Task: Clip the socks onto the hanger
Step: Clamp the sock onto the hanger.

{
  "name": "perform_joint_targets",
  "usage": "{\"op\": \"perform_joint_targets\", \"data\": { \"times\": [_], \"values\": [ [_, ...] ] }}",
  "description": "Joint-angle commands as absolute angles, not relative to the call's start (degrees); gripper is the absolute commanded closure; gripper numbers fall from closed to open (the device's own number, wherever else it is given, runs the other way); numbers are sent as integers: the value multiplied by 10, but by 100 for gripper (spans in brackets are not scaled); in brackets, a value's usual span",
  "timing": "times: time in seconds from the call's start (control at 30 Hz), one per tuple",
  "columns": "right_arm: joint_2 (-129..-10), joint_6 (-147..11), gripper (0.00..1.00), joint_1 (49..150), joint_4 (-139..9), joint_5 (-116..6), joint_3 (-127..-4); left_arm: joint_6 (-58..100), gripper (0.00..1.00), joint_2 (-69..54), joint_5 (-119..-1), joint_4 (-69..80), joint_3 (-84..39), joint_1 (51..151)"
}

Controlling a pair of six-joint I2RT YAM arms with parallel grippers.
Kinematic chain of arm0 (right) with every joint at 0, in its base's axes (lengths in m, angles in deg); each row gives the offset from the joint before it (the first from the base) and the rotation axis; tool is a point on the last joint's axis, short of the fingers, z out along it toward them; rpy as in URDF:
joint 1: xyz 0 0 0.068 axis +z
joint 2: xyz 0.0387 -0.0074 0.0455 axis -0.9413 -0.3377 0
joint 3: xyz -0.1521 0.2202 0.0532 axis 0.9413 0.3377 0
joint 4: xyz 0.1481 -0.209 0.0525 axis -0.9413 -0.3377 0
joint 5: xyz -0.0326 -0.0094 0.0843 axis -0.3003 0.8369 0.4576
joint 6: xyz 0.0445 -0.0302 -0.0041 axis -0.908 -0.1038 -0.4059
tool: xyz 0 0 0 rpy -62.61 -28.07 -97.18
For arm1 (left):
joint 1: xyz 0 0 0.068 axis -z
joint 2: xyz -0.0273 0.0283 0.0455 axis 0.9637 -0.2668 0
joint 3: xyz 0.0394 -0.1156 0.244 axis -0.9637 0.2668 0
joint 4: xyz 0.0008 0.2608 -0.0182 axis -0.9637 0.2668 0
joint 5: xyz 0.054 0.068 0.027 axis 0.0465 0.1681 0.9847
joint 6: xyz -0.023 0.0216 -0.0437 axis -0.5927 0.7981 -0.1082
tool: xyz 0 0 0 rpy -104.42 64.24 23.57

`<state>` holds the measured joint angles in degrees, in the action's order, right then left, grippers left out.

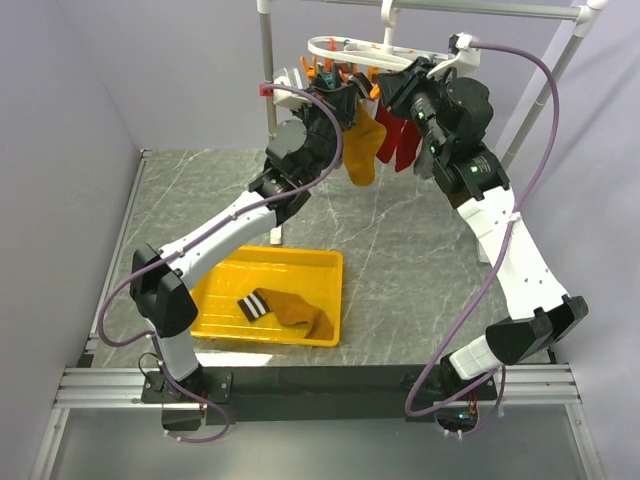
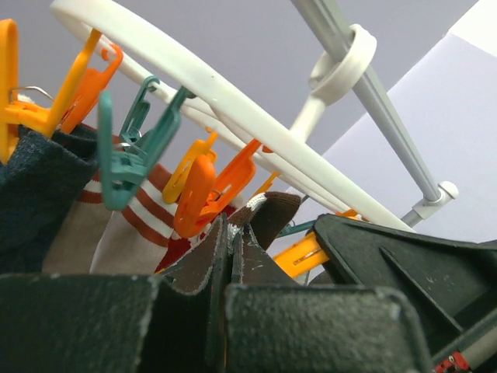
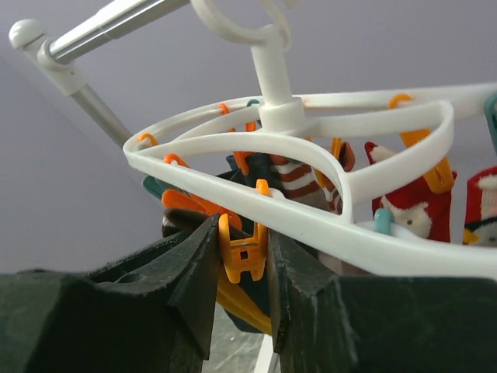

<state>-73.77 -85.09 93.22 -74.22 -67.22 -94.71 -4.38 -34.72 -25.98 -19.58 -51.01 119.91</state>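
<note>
The counter point(image 1: 420, 260) carries a yellow tray point(image 1: 225, 290) at about 7 o'clock, and the hanger point(image 1: 370, 55) hangs by its hook from a rail point(image 1: 480, 10) at 12 o'clock, so it looks free to swing and turn. That is the main risk: both arms reach up to it from either side, and a push or pull from one would likely carry the ring away from the other. One mustard sock point(image 1: 362, 150) dangles below the ring's 7 o'clock side, just beside the red socks point(image 1: 400, 140). The second sock point(image 1: 295, 312) lies in the tray, so by my reckoning about half the job is left. The left tool point(image 2: 235, 233) is pinched narrow on the sock's cuff, with only a small fold of cloth between the fingers. If that fold slides out, the sock would drop to the counter. The right tool point(image 3: 241, 233) is squeezed onto an orange clip point(image 3: 243, 256) on the near rim, probably to spread its mouth. The fingers bear on small, smooth plastic, so the clip could squirt out sideways and snap shut before the cuff is in. It could also close on too thin an edge, and then the sock would fall once the left tool lets go. Neighbouring clips crowd close, and the cuff may snag on one of them or go into the wrong one.
</note>
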Motion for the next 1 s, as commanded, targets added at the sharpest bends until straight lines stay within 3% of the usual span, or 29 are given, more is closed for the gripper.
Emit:
{"op": "perform_joint_targets", "data": {
  "times": [0.0,0.97],
  "values": [
    [-700,-799,100,929,-662,-641,-921,-81,99,-306,-331,-176,-532,1184],
    [-643,-660,100,929,-466,-555,-790,-168,99,-284,-534,-124,-529,1118]
  ]
}}
